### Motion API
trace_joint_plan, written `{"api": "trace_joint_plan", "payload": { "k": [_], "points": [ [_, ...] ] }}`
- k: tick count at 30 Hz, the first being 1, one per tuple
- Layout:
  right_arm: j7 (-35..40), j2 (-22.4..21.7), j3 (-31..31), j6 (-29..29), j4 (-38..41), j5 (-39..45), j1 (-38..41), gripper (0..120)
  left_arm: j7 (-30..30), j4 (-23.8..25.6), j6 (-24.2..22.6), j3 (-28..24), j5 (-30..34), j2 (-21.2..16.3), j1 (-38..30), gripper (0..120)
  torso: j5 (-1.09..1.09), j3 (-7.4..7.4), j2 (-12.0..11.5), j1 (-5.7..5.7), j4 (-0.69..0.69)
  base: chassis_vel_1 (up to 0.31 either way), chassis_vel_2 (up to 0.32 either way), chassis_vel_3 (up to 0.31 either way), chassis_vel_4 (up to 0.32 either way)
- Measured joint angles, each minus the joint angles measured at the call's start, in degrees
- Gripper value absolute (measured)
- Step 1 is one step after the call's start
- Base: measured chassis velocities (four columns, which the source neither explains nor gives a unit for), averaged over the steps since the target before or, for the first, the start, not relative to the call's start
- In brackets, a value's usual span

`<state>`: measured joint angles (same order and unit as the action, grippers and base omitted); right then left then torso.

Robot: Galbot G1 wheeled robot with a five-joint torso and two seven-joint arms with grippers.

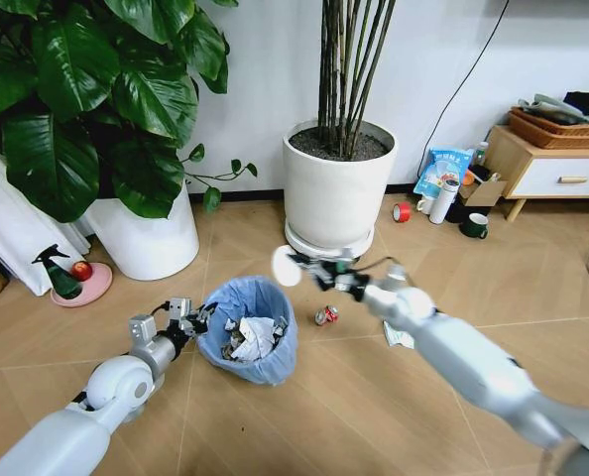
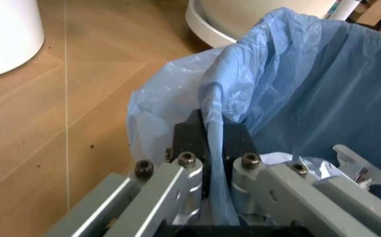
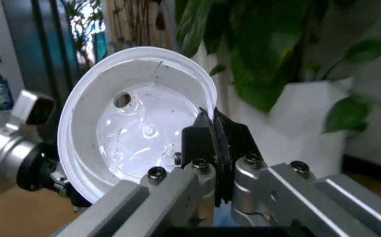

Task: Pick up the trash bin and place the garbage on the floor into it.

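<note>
**Bin gripped at the rim, bowl held above it**

While the trash bin (image 1: 247, 331) stands on the floor (image 1: 334, 407) in the head view, the left tool (image 1: 197, 317) is clamped on the near-left edge of its blue liner, and crumpled tissues (image 1: 255, 337) lie inside. The right tool (image 1: 309, 270) holds a white round bowl (image 1: 286, 266) just above and beyond the bin's far rim. A small red-silver piece (image 1: 325, 315) lies on the boards just beside the bin, and a white scrap (image 1: 398, 337) shows partly under the right arm. Two white plant pots (image 1: 336, 188) stand close behind; a green spray bottle (image 1: 58, 273) and a red tape roll (image 1: 402, 211) sit well apart.

From the left wrist, the left tool's black pads (image 2: 190, 136) are closed tight on a fold of the blue bag (image 2: 309, 84), with white paper (image 2: 296, 165) inside the bin.

From the right wrist, the right tool's pads (image 3: 200, 140) pinch the bowl's (image 3: 134, 128) rim, its hollow side facing the camera; big green leaves (image 3: 269, 54) hang behind.
</note>
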<state>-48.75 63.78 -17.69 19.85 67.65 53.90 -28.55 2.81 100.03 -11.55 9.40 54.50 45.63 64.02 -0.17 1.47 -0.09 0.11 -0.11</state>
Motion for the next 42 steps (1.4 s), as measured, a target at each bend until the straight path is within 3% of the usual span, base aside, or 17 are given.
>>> {"api": "trace_joint_plan", "payload": {
  "k": [2,5,7,9,11,15,21,22,24,27,32,35,42],
  "points": [
    [-0.93,5.15,-3.30,0.11,-5.42,-1.55,1.88,0,-0.03,0.00,0.00,0.02,-0.08,-0.07,0.20,0,-0.03,0.00,0.00,0.00,0.00,0.000,0.000,0.000,0.000],
    [-1.18,8.44,-5.30,0.90,-9.49,-4.68,2.93,0,-0.04,0.00,0.00,0.09,-0.09,-0.22,0.03,0,-0.02,0.00,0.00,0.00,0.00,0.000,0.000,0.000,0.000],
    [-1.12,8.68,-5.69,1.05,-10.01,-5.56,3.08,0,-0.04,0.00,0.00,0.10,-0.08,-0.28,-0.03,0,-0.02,-0.01,0.00,0.00,-0.01,0.000,0.000,0.000,0.000],
    [-1.06,8.49,-6.25,1.33,-10.38,-8.29,3.52,12,-0.03,0.01,-0.02,0.17,-0.07,-0.34,-0.09,0,-0.01,0.00,0.00,0.00,-0.03,0.000,0.000,0.000,0.000],
    [-1.06,8.09,-6.28,1.39,-10.27,-9.42,3.77,15,-0.03,0.00,-0.04,0.21,-0.07,-0.33,-0.09,0,-0.01,-0.01,0.00,-0.01,-0.04,0.000,0.000,0.000,0.000],
    [-1.67,6.34,-6.49,1.83,-9.62,-12.69,4.91,33,-0.01,0.06,-0.13,0.48,-0.18,-0.34,-0.01,0,-0.01,-0.01,0.00,-0.01,-0.04,0.000,0.000,0.000,0.000],
    [-1.82,5.30,-6.51,1.81,-8.83,-12.71,5.08,48,0.05,0.13,-0.14,0.94,-0.20,-0.40,0.11,0,0.00,-0.01,0.01,-0.01,-0.02,0.000,0.000,0.000,0.000],
    [-2.10,4.68,-6.59,1.75,-8.43,-12.64,5.08,58,0.08,0.20,-0.15,1.12,-0.20,-0.47,0.18,0,0.00,-0.01,0.01,-0.01,-0.02,0.000,0.000,0.000,0.000],
    [-2.32,4.21,-6.69,1.68,-8.23,-12.55,5.08,60,0.10,0.23,-0.15,1.20,-0.20,-0.51,0.22,0,0.00,-0.01,0.01,-0.01,-0.01,0.000,0.000,0.000,0.000],
    [-2.81,-0.10,-8.71,0.80,-5.88,-10.70,5.21,78,0.21,0.32,-0.17,1.48,-0.18,-0.73,0.25,0,0.00,-0.01,0.01,-0.01,-0.02,0.000,0.000,0.000,0.000],
    [-3.11,-4.63,-10.70,0.16,-3.25,-9.48,5.83,93,0.34,0.38,-0.22,1.49,-0.06,-0.76,-0.03,0,0.01,-0.01,0.01,-0.01,-0.04,0.000,0.000,0.000,0.000],
    [-3.13,-6.49,-10.21,0.08,-2.38,-8.93,5.59,99,0.49,0.45,-0.24,1.55,-0.03,-0.66,-0.06,0,0.00,-0.01,0.01,-0.01,-0.02,0.000,0.000,0.000,0.000],
    [-3.26,-9.60,-5.31,0.08,-0.15,-8.60,1.54,100,0.78,0.49,-0.28,1.58,-0.04,-0.54,0.13,0,0.00,-0.01,0.01,-0.01,-0.03,0.000,0.000,0.000,0.000]
  ]
}}
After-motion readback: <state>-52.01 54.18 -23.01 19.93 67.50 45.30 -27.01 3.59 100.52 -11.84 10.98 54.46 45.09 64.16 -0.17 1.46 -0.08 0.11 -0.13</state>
